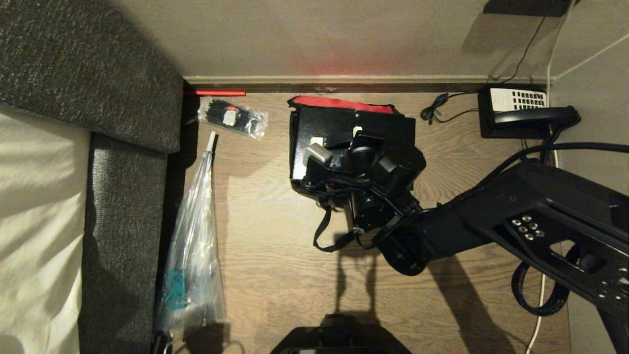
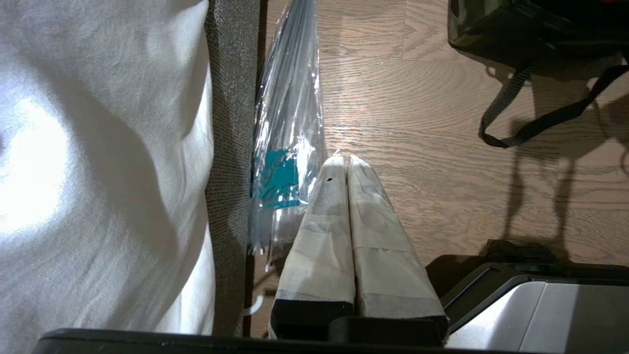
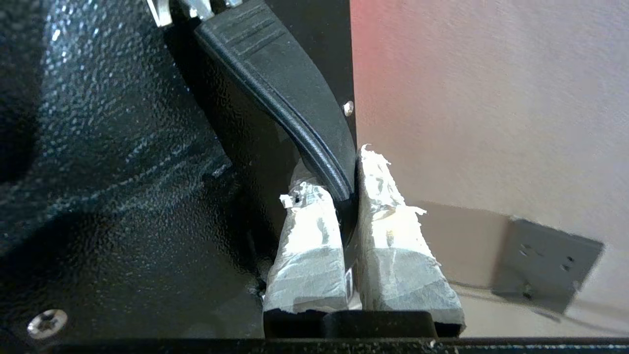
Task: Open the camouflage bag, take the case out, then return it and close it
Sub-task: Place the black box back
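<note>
Here the right tool (image 3: 344, 196), clamped on the handle (image 3: 275, 78) of the case (image 1: 344, 142) above the camouflage bag (image 2: 491, 29), likely needs a straight lift or lowering next.

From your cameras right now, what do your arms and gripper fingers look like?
The right arm is matte black with chunky housings, silver screw heads, a black cable and a ribbed black hose. The right gripper and the left gripper each have tapered fingers wrapped in whitish tape on black bases; the right one's tape is frayed at the tips.
</note>
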{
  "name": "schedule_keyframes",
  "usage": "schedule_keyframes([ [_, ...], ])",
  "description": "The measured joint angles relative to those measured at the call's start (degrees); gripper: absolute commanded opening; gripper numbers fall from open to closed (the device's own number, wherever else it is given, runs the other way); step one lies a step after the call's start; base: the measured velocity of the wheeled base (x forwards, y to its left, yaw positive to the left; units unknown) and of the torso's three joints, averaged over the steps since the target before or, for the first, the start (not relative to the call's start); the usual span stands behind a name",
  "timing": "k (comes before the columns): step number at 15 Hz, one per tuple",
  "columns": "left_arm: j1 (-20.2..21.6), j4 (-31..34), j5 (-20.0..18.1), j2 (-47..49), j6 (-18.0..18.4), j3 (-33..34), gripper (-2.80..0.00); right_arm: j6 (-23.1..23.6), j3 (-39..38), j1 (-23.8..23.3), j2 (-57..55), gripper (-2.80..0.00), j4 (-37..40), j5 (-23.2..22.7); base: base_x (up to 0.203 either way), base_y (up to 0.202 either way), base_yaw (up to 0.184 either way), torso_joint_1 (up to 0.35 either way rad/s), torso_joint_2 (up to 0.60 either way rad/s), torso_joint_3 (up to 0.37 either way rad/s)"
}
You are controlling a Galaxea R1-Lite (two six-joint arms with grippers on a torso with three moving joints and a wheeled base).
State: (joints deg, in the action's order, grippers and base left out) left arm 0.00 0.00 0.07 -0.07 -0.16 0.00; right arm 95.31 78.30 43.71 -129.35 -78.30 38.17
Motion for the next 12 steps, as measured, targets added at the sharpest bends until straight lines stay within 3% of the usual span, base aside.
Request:
schedule_keyframes([
  [12,0.0,0.0,0.0,0.0,0.0,0.0,-2.8,-1.4,6.2,-1.7,-7.7,-2.8,-0.2,0.0,0.0,0.0,0.0,0.0,0.0,0.0],
])
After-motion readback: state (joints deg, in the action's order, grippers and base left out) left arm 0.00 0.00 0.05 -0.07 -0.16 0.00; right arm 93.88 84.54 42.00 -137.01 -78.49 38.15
